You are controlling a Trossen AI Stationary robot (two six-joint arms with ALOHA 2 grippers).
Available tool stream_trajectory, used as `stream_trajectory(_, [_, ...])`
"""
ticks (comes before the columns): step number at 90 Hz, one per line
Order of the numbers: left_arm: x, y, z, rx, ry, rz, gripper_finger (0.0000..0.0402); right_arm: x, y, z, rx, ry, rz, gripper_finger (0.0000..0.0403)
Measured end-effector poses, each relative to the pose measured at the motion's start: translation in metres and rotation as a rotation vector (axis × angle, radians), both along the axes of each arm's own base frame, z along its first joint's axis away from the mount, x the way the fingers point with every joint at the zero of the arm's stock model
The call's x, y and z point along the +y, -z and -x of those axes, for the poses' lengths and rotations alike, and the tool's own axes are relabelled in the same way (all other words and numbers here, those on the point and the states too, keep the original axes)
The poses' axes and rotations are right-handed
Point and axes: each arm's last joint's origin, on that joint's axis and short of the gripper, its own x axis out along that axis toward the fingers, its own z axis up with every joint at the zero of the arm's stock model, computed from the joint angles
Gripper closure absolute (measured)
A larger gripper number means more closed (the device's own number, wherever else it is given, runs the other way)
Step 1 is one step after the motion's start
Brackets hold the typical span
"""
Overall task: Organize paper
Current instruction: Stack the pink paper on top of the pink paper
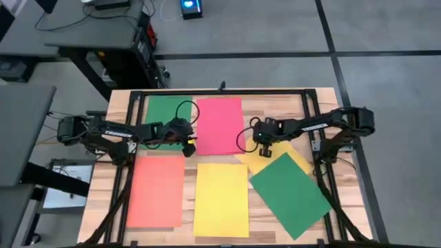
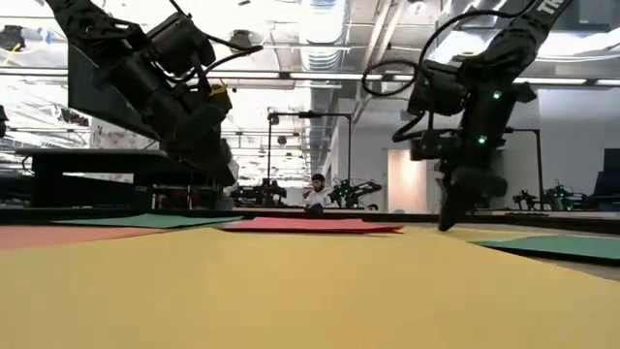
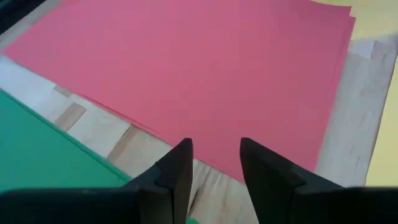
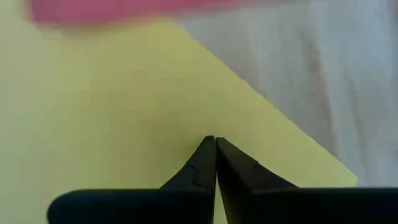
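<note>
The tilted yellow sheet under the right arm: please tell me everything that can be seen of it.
The tilted yellow sheet is thin, plain paper, lying flat on the wooden table and turned at an angle. The tilted green sheet covers much of it, so only one corner part shows, beside the pink sheet. The right pincer, shut, points down at it; the right wrist view shows the tips just over its surface, but contact cannot be told.

Two dark jointed arms, white lettering, looping black cables.

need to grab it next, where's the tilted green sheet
In the high view the tilted green sheet lies front right, overlapping a yellow sheet.
</note>
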Motion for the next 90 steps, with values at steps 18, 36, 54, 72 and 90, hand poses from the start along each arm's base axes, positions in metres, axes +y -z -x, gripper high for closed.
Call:
stream_trajectory(18, [0.000, 0.000, 0.000, -0.002, -0.002, 0.001, 0.0285, 0.000, -0.014, 0.014, 0.021, 0.087, 0.069, 0.0403])
stream_trajectory(36, [0.000, 0.000, 0.000, 0.005, -0.002, 0.003, 0.0285, 0.017, -0.044, 0.002, -0.248, -0.031, 0.019, 0.0403])
stream_trajectory(54, [0.000, 0.000, 0.001, 0.004, -0.005, 0.007, 0.0285, 0.040, -0.046, -0.014, -0.372, -0.154, -0.071, 0.0403])
stream_trajectory(72, [0.000, 0.000, 0.001, 0.002, -0.010, 0.011, 0.0285, 0.051, -0.009, -0.022, -0.218, -0.170, -0.108, 0.0403])
stream_trajectory(90, [0.000, 0.001, 0.001, 0.012, -0.010, 0.013, 0.0285, 0.042, 0.009, -0.023, -0.137, -0.052, -0.060, 0.0403])
